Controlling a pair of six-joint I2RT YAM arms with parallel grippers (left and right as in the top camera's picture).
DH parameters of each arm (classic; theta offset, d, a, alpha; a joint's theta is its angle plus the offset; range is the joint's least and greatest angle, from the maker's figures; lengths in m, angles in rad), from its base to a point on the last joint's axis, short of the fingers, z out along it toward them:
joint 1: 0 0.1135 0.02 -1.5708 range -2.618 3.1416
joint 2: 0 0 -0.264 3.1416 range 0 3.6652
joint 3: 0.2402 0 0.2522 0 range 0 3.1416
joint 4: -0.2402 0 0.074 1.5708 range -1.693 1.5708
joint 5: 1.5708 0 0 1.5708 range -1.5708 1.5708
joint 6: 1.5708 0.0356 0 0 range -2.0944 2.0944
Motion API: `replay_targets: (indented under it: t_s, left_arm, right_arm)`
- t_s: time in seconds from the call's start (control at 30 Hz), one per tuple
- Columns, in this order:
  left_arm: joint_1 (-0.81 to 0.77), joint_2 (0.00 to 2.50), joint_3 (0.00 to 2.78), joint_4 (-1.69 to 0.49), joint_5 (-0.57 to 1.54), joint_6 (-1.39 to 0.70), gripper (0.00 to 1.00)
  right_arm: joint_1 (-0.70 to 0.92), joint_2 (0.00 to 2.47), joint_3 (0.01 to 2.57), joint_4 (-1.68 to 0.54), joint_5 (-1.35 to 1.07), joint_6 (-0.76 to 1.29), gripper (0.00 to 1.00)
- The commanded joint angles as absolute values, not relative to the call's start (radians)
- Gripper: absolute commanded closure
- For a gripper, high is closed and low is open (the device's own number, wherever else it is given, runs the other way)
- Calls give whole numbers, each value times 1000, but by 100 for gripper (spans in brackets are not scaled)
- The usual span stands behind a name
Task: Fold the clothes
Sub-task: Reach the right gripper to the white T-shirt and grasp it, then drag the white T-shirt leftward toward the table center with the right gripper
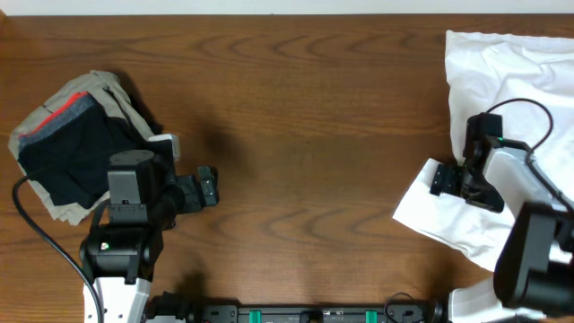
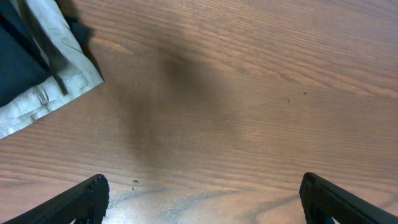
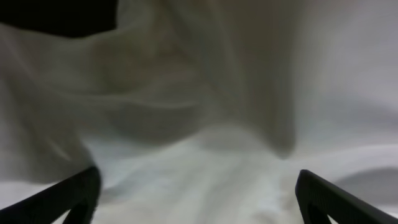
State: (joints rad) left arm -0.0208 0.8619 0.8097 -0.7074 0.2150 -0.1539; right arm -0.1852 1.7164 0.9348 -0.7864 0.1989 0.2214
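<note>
The crumpled white thin-fabric T-shirt (image 1: 525,63) at the brown wooden desk's (image 1: 314,108) right edge looks light and limp, best pinched at a corner; the right gripper (image 1: 438,178) and left gripper (image 1: 212,187) both gape empty.

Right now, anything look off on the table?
Only the white T-shirt: it lies bunched and wrinkled at the right side of the table, running out of the overhead view, not spread flat. The right gripper hangs open over it. The stack of folded garments at left looks tidy. Nothing spilled or torn.
</note>
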Motion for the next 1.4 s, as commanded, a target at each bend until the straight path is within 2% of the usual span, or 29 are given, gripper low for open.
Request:
replay_targets:
  t_s: [0.0,0.03,0.07,0.1,0.13,0.17,0.2,0.27,0.33,0.53,0.8,1.03,1.13,1.2,1.23,1.27,1.3,1.37]
  left_arm:
    - [-21,861,829,-710,228,-155,2]
    - [-21,861,829,-710,228,-155,2]
    - [-21,861,829,-710,228,-155,2]
    - [-21,861,829,-710,228,-155,2]
    - [-21,861,829,-710,228,-155,2]
    - [-21,861,829,-710,228,-155,2]
    - [-21,861,829,-710,228,-155,2]
    - [-21,861,829,-710,228,-155,2]
    - [-21,861,829,-710,228,-155,2]
    - [-21,861,829,-710,227,-155,2]
    - [-21,861,829,-702,224,-155,2]
    - [-21,861,829,-696,224,-155,2]
    - [-21,861,829,-687,224,-155,2]
    - [-21,861,829,-681,224,-155,2]
    - [-21,861,829,-679,224,-155,2]
    - [-21,861,829,-676,224,-155,2]
    - [-21,861,829,-673,224,-155,2]
    - [-21,861,829,-672,224,-155,2]
  right_arm:
    - [-189,1795,928,-758,178,243,1]
    - [-189,1819,928,-751,170,243,1]
    - [-190,1842,928,-744,164,243,6]
    - [-189,1861,928,-739,159,243,17]
    - [-190,1881,928,-732,147,243,39]
    - [-189,1900,928,-724,130,243,57]
    - [-189,1913,928,-717,109,243,69]
    - [-189,1934,928,-698,46,236,88]
    - [-186,1938,928,-673,-49,198,99]
    - [-126,1914,929,-605,-261,98,99]
    - [87,1883,956,-392,-507,96,99]
    - [308,1883,1031,54,-495,302,99]
    - [391,1883,1081,250,-379,374,98]
    - [433,1883,1127,295,-263,397,96]
    - [447,1883,1151,296,-216,396,94]
    - [459,1883,1180,287,-175,395,85]
    - [464,1883,1206,270,-152,393,67]
    - [455,1879,1257,207,-154,362,39]
